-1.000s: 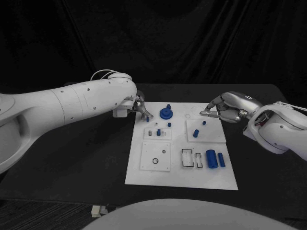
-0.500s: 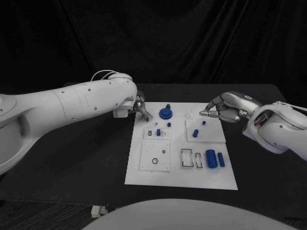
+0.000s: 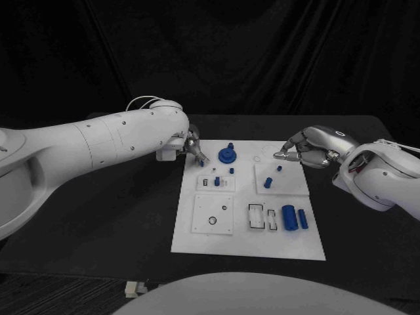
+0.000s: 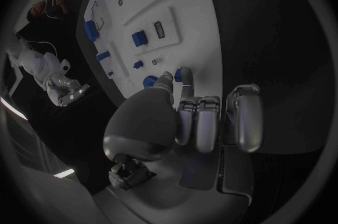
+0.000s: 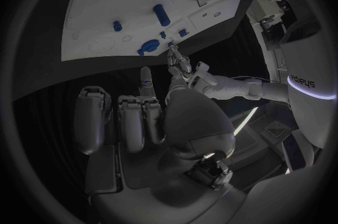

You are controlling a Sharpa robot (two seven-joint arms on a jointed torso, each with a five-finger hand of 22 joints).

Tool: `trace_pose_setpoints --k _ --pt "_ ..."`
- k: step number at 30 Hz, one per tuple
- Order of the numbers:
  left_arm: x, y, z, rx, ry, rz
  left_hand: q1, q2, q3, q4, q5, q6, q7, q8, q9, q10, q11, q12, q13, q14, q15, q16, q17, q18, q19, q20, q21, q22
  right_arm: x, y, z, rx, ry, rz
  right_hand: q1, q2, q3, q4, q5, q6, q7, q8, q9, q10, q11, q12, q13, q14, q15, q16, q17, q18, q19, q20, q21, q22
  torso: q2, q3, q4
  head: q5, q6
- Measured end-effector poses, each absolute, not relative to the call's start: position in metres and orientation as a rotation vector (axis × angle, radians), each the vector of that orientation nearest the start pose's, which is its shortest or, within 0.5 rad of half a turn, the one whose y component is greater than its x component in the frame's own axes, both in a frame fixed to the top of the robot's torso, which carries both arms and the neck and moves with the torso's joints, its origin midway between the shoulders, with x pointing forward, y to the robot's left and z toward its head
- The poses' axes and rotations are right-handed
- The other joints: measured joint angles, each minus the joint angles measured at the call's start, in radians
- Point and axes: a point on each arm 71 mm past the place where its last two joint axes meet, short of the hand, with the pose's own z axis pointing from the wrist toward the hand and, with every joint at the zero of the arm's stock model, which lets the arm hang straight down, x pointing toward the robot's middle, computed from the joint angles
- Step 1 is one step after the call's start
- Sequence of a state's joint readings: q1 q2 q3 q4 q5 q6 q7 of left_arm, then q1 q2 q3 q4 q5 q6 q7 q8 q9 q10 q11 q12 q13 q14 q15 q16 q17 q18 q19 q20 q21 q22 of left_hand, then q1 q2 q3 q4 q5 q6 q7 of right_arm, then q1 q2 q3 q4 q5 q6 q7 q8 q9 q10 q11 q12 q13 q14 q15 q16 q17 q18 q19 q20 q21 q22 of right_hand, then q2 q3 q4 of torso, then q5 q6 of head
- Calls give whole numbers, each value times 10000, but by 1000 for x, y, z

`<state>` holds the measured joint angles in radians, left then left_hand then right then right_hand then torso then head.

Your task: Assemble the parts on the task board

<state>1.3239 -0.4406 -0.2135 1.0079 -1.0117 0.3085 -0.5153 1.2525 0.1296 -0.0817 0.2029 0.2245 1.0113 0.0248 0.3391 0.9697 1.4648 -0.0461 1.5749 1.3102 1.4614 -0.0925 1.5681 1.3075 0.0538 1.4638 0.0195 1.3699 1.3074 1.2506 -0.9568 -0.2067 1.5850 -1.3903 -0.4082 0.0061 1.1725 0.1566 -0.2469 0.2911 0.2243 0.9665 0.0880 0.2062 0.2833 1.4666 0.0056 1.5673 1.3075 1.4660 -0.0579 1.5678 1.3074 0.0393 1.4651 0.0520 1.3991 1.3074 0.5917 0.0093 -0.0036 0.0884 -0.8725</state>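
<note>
The task board (image 3: 248, 203) lies in the middle of the black table (image 3: 115, 223), its long sides running from the far edge toward the near one. Blue parts (image 3: 227, 155) stand on its far half, and two blue cylinders (image 3: 289, 217) lie near its near right corner. At the board's far left corner the left hand (image 3: 190, 148) hovers with thumb and a fingertip over a small blue part (image 4: 179, 74), its other fingers curled in. At the far right corner the right hand (image 3: 304, 149) hovers with fingers curled in, holding nothing.
</note>
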Motion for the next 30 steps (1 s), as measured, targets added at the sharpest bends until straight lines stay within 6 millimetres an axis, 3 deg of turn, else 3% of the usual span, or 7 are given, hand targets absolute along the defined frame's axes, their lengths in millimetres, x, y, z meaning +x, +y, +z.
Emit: trace_pose_setpoints --k 7,13,17,21,25,27,30 --pt "554 165 -243 -876 24534 -1799 44 -44 288 40 808 -110 -108 228 395 0 0 3 -1 5 -4 0 -1 1 0 0 0 0 456 -237 -209 -1688 16873 6812 0 0 0 0 -1 0 0 0 8 0 0 0 0 0 0 0 0 0 0 0 0 -1 0 0 1 0 0" --pt "555 164 -243 -868 24529 -1816 178 -179 558 -32 1281 -145 -143 297 580 7 -5 4 -2 39 -36 0 -1 1 0 0 1 0 456 -237 -209 -1687 16892 6802 0 0 0 0 -1 0 0 0 8 0 0 0 0 0 0 0 0 1 0 0 0 -1 0 0 2 -7 0" --pt "555 163 -243 -853 24522 -1848 241 -239 829 -83 1336 -210 -144 345 651 -13 -55 5 -2 39 -36 0 -1 0 0 0 1 0 456 -237 -210 -1687 16909 6792 0 0 0 0 -1 0 0 0 7 0 0 0 0 0 0 0 0 1 0 0 0 -1 0 0 1 -4 0" --pt "555 163 -243 -843 24509 -1891 355 -328 1250 -64 1744 -220 -136 344 724 -13 -56 6 -4 39 -36 0 -1 0 0 0 1 0 456 -237 -210 -1690 16932 6788 0 0 0 0 -1 0 0 0 7 0 0 0 0 0 0 0 0 0 0 0 0 -1 0 -1 -1 10 0" --pt "555 162 -243 -831 24496 -1943 506 -479 2039 -136 2361 -288 -68 344 816 5 -74 5 -34 41 -37 0 -1 0 24 -24 1 0 456 -237 -210 -1692 16956 6786 0 0 0 0 -1 0 0 0 6 0 0 0 0 0 0 0 0 1 0 0 0 -2 0 -2 -3 12 0" --pt "555 162 -243 -829 24494 -1960 564 -595 2417 -93 2431 -315 -47 344 866 12 -82 2 -34 41 -38 0 -1 0 24 -24 1 -1 455 -237 -210 -1693 16967 6783 0 0 0 0 -2 0 0 0 6 0 0 0 0 0 0 0 0 1 0 0 0 3 0 -2 -3 12 0" --pt "555 164 -243 -835 24503 -1966 435 -1021 3118 -27 2456 -344 -44 343 922 71 -145 -38 -40 41 -40 0 -1 0 24 -23 -48 -1 455 -238 -211 -1689 16981 6775 0 0 1 0 -2 0 0 0 6 0 0 0 0 0 0 0 0 1 0 0 0 7 0 -2 -3 7 0"
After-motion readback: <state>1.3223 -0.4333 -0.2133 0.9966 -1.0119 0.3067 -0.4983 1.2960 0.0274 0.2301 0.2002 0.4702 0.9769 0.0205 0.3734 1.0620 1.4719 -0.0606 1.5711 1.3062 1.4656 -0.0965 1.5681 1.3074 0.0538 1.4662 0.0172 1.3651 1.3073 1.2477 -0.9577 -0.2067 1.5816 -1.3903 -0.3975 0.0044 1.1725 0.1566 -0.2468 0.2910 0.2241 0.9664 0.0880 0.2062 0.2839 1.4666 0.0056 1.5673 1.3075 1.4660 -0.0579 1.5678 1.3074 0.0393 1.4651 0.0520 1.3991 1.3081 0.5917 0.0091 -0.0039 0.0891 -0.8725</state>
